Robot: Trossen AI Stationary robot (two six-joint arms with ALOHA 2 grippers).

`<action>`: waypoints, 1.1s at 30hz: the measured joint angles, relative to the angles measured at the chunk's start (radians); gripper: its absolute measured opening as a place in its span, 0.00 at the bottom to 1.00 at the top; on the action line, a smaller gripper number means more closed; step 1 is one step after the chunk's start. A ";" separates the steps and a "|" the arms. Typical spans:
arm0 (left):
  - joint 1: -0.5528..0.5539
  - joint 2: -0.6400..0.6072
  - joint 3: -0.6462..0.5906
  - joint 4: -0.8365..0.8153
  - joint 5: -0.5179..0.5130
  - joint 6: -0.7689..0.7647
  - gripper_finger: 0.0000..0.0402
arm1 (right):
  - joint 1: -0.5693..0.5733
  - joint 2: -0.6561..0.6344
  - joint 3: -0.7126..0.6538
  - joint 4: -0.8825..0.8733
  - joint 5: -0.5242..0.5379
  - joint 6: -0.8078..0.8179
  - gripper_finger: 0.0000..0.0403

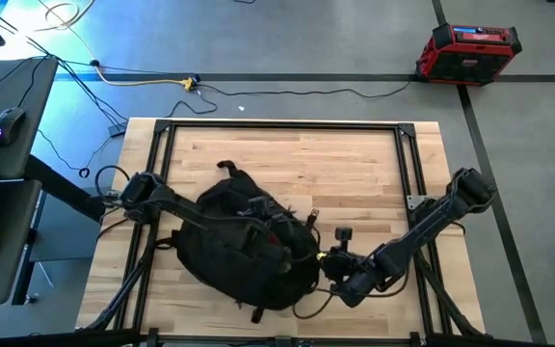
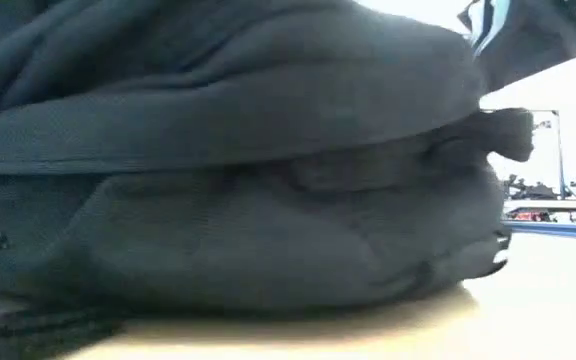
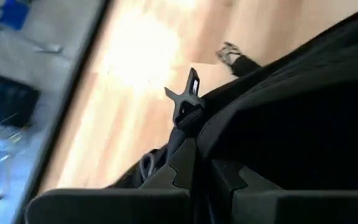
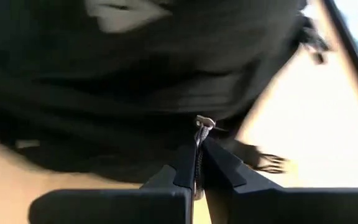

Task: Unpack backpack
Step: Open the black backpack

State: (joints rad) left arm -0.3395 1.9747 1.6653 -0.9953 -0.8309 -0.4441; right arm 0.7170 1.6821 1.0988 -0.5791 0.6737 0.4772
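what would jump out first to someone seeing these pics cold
The big black backpack lying on the near half of the wooden table grabs the eye first. Both arms reach into it: the left claw is shut on top of the bag, and the right claw is shut on a grey zipper pull at the bag's right edge. A red case sits on the floor beyond the table.
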 joint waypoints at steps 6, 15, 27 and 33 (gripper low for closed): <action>0.062 0.000 0.000 -0.060 -0.062 -0.063 0.00 | 0.042 0.001 -0.001 0.109 -0.044 -0.091 0.00; 0.131 0.010 -0.025 -0.150 -0.061 -0.192 0.00 | 0.003 0.033 -0.001 0.226 -0.031 -0.137 0.00; 0.086 0.006 -0.138 -0.222 0.027 -0.277 0.05 | -0.053 0.052 -0.001 -0.094 0.213 0.170 0.00; -0.007 -0.018 -0.082 -0.165 0.037 -0.190 0.20 | -0.056 0.052 -0.001 -0.091 0.217 0.172 0.00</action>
State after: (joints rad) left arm -0.3463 1.9568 1.5836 -1.1606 -0.7935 -0.6342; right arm 0.6609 1.7340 1.0981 -0.6701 0.8909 0.6491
